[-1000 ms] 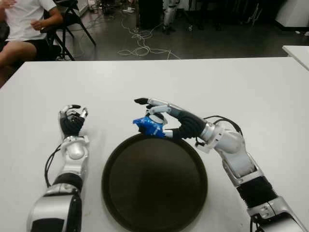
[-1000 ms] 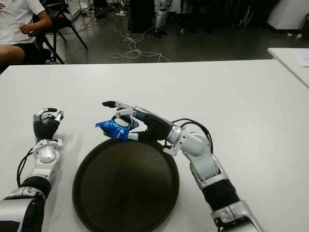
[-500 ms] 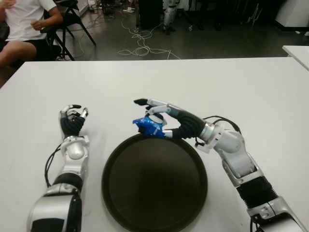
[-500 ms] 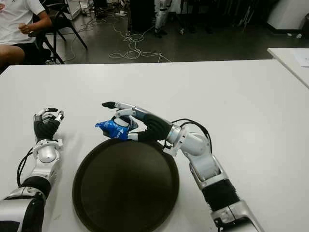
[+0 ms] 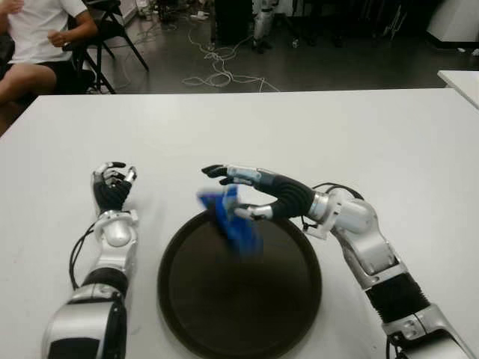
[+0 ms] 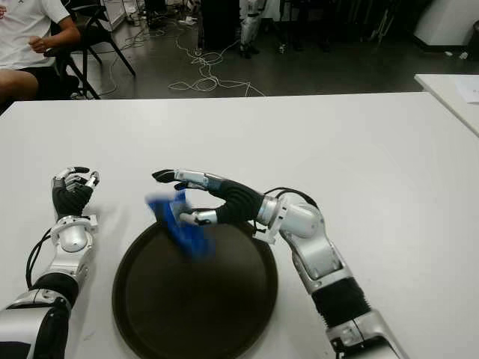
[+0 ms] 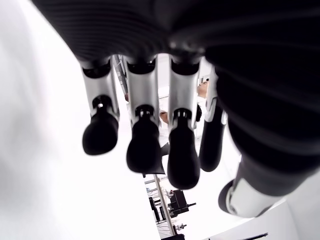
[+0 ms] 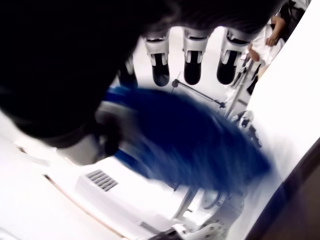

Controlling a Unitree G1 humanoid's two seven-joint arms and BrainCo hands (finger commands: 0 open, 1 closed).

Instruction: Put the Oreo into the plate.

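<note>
The blue Oreo packet [image 5: 230, 217] shows as a motion smear just below my right hand [image 5: 224, 192], over the far rim of the dark round plate [image 5: 247, 299]. That hand reaches in from the right, its fingers [image 5: 224, 173] stretched out and spread, no longer closed on the packet. In the right wrist view the packet [image 8: 200, 140] streaks blue under the straightened fingers [image 8: 192, 55]. My left hand [image 5: 112, 183] shows to the left of the plate, fingers [image 7: 145, 145] curled and holding nothing.
The white table [image 5: 337, 127] spreads wide beyond and to the right of the plate. A seated person [image 5: 37, 37] and a chair are past the far left corner. Cables [image 5: 217, 71] lie on the floor behind. Another table's corner [image 5: 460, 78] shows at far right.
My right hand's fingers have straightened and let go of the Oreo packet. The packet has left the hand and is dropping toward the plate's far rim. The left hand has not moved.
</note>
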